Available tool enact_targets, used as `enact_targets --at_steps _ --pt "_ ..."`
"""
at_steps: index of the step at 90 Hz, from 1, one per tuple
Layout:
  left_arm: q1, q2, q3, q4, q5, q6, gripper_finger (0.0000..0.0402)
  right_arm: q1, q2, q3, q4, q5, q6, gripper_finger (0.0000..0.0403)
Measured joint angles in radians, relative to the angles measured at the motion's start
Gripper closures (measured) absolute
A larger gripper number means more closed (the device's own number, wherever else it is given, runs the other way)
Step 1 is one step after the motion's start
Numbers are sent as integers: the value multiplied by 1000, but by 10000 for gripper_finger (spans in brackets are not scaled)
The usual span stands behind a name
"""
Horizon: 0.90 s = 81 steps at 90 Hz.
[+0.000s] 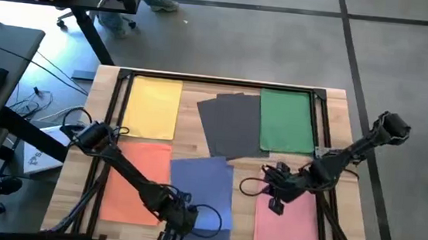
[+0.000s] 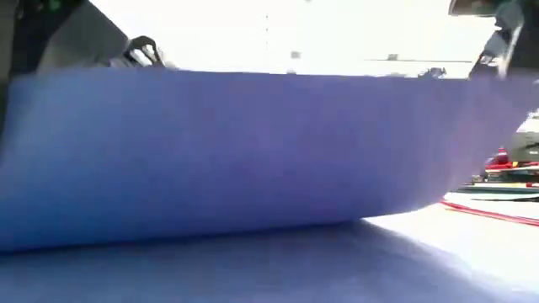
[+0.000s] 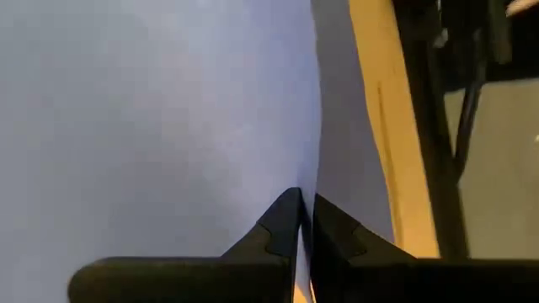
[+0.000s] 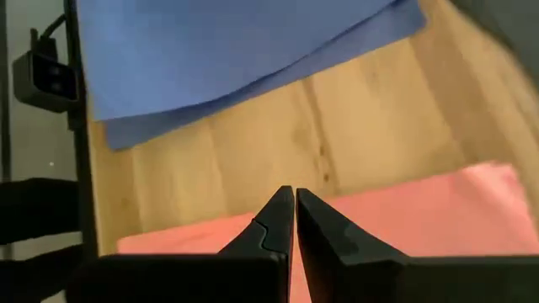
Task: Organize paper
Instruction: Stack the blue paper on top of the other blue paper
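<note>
The left hand [image 1: 175,233] pinches the near edge of the top blue sheet [image 1: 207,183], lifting it off the blue pile at the counter's [image 1: 192,102] front middle. Right of that pile, the right hand [image 1: 276,204], fingers closed and empty, hovers over the pink sheets [image 1: 292,226].

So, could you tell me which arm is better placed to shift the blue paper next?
Probably the left. Its gripper is shut on the blue paper's near edge, lifting it, while the right gripper hovers shut over the pink paper.
</note>
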Motion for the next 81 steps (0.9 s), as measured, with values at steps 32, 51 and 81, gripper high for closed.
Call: enact_targets --at_steps 32,51,81 --pt "4 -1 78 -131 -13 99 401 33 0 0 -20 34 108 403" --pt "15 -1 92 -118 -15 150 401 33 0 0 -20 54 139 403" --pt "6 -1 92 -86 8 216 400 26 0 0 -27 72 137 403"
